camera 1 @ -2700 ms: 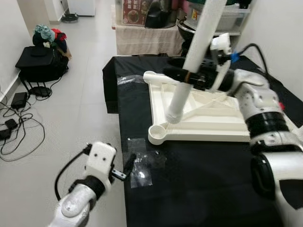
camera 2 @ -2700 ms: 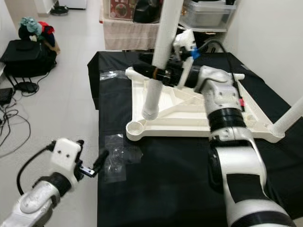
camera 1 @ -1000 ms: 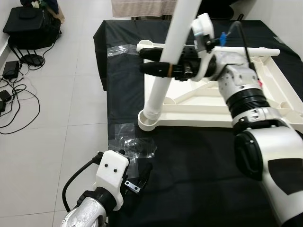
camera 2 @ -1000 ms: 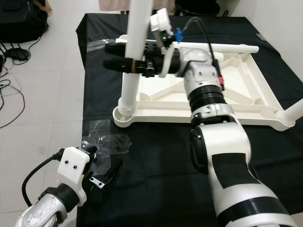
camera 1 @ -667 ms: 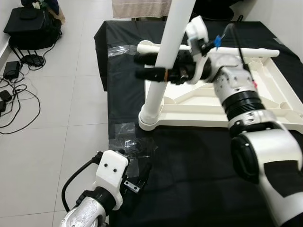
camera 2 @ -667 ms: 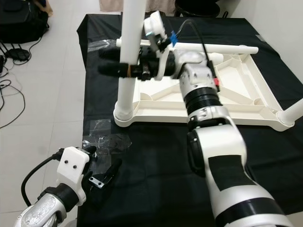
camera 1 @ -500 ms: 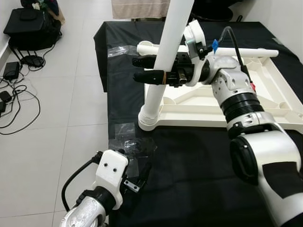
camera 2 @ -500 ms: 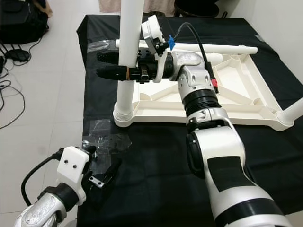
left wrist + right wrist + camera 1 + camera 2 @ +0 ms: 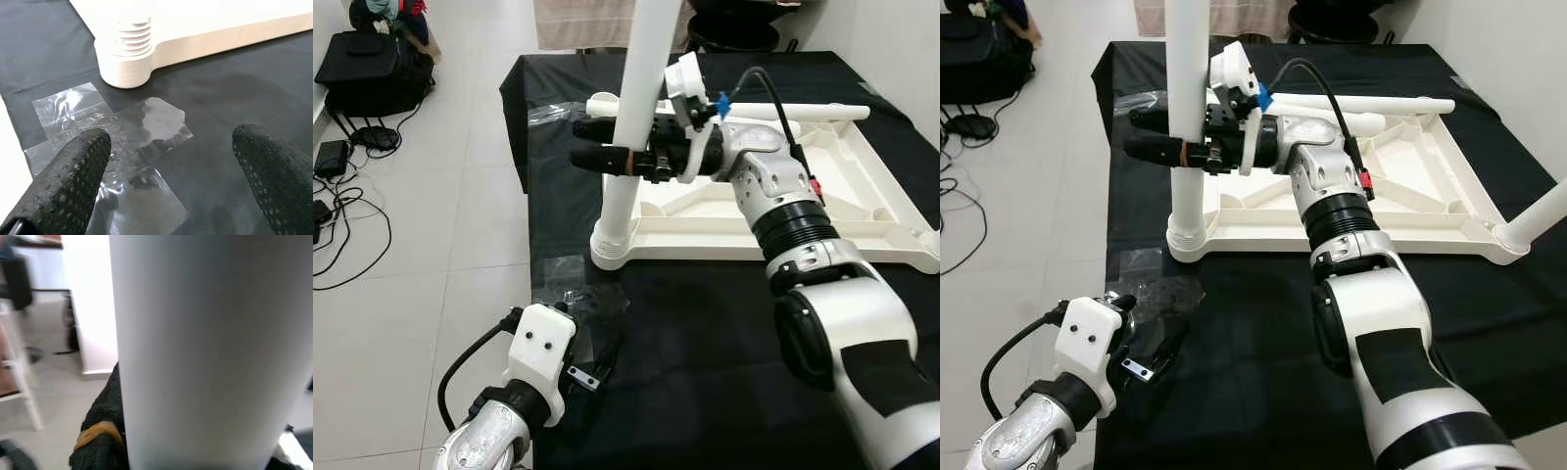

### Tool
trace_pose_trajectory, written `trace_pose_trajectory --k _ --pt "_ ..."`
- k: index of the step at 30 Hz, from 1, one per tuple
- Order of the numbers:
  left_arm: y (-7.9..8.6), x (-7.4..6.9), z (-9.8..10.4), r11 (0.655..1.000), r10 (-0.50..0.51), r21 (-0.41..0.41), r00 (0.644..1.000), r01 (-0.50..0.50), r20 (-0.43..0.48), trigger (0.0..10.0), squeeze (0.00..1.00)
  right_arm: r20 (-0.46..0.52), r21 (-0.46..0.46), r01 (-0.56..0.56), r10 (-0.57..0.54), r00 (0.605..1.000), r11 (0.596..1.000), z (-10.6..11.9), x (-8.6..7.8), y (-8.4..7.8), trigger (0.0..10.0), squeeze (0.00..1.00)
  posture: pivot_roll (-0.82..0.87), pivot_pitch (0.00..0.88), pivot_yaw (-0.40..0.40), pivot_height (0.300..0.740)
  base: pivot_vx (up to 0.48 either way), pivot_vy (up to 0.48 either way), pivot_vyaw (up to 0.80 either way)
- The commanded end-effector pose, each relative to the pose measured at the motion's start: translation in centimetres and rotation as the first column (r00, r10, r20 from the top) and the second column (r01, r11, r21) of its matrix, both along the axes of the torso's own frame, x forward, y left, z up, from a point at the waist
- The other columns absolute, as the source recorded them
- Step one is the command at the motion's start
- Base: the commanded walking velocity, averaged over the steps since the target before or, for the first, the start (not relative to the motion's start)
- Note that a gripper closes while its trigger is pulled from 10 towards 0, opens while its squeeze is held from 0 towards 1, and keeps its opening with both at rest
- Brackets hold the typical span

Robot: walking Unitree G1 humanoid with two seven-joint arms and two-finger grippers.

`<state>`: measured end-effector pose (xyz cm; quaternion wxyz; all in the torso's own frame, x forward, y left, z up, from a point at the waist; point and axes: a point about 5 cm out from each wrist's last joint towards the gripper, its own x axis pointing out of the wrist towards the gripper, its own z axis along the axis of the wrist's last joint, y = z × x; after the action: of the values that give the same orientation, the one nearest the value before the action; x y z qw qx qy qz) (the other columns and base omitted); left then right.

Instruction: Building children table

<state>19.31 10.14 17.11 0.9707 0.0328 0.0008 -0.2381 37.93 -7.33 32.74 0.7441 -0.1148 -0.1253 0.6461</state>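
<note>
Currently the table leg [image 9: 628, 127] is gripped upright by the right gripper [image 9: 592, 145], seated in the tabletop [image 9: 773, 211] corner socket. The left gripper [image 9: 166, 181] is held wide above plastic wrap [image 9: 117, 137] near the black table's [image 9: 705, 333] left edge.

The upright white leg [image 9: 631, 127] and the right end effector [image 9: 597, 157] clamped on it block the near-left corner of the upturned tabletop [image 9: 862, 211]. Crinkled clear plastic [image 9: 117, 142] lies before the spread left end effector [image 9: 171, 166]. Bare black surface [image 9: 705, 333] lies open on the near side of the tabletop.

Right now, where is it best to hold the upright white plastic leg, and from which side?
Probably mid-shaft on the white plastic leg, from the side: it is round, smooth and upright, its threaded foot in the corner socket. The right gripper holds there.
</note>
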Motion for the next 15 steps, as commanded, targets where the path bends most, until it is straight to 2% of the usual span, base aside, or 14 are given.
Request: trace_pose_trajectory --k 1,3,4,5,6,7,10,13,15 --pt "0.3 0.1 -0.5 1.000 0.015 0.015 1.000 -0.014 -0.023 10.0 0.00 -0.103 -0.120 0.181 -0.193 0.976 0.976 -4.1 1.3 -0.3 10.0 0.00 0.08 0.262 -0.129 0.740 0.000 0.000 0.00" --pt "0.4 0.1 -0.4 1.000 0.020 0.017 1.000 -0.020 -0.017 10.0 0.00 -0.123 -0.112 0.256 -0.269 0.955 0.960 -4.3 1.7 -0.4 10.0 0.00 0.08 0.263 -0.131 0.740 0.000 0.000 0.00" --pt "0.6 0.2 -0.4 0.999 0.026 0.020 1.000 -0.026 -0.013 10.0 0.00 -0.148 -0.107 0.337 -0.351 0.925 0.935 -4.5 2.1 -0.6 10.0 0.00 0.09 0.264 -0.132 0.740 0.000 0.000 0.00" --pt "0.6 0.2 -0.4 0.999 0.026 0.020 1.000 -0.026 -0.013 10.0 0.00 -0.148 -0.107 0.337 -0.351 0.925 0.935 -4.5 2.1 -0.6 10.0 0.00 0.09 0.264 -0.132 0.740 0.000 0.000 0.00" --pt "0.7 0.3 -0.3 0.999 0.030 0.022 0.999 -0.030 -0.010 10.0 0.00 -0.166 -0.106 0.397 -0.410 0.897 0.912 -4.7 2.4 -0.8 10.0 0.00 0.08 0.266 -0.132 0.740 0.000 0.000 0.00" --pt "0.8 0.3 -0.3 0.999 0.034 0.023 0.999 -0.034 -0.008 10.0 0.00 -0.199 -0.087 0.492 -0.499 0.843 0.866 -4.9 2.9 -1.0 10.0 0.00 0.08 0.265 -0.130 0.740 0.000 0.000 0.00" --pt "0.8 0.4 -0.3 0.999 0.037 0.024 0.999 -0.037 -0.006 10.0 0.00 -0.228 -0.070 0.548 -0.548 0.805 0.834 -5.0 3.2 -1.2 10.0 0.00 0.08 0.265 -0.132 0.740 0.000 0.000 0.00" --pt "0.9 0.5 -0.2 0.999 0.038 0.024 0.999 -0.038 -0.005 10.0 0.00 -0.239 -0.058 0.573 -0.568 0.787 0.818 -5.0 3.3 -1.2 10.0 0.00 0.08 0.265 -0.132 0.740 0.000 0.000 0.00" --pt "0.9 0.5 -0.2 0.999 0.041 0.025 0.999 -0.041 -0.002 10.0 0.00 -0.253 -0.034 0.645 -0.631 0.733 0.763 -5.1 3.6 -1.6 10.0 0.00 0.08 0.266 -0.131 0.740 0.000 0.000 0.00"
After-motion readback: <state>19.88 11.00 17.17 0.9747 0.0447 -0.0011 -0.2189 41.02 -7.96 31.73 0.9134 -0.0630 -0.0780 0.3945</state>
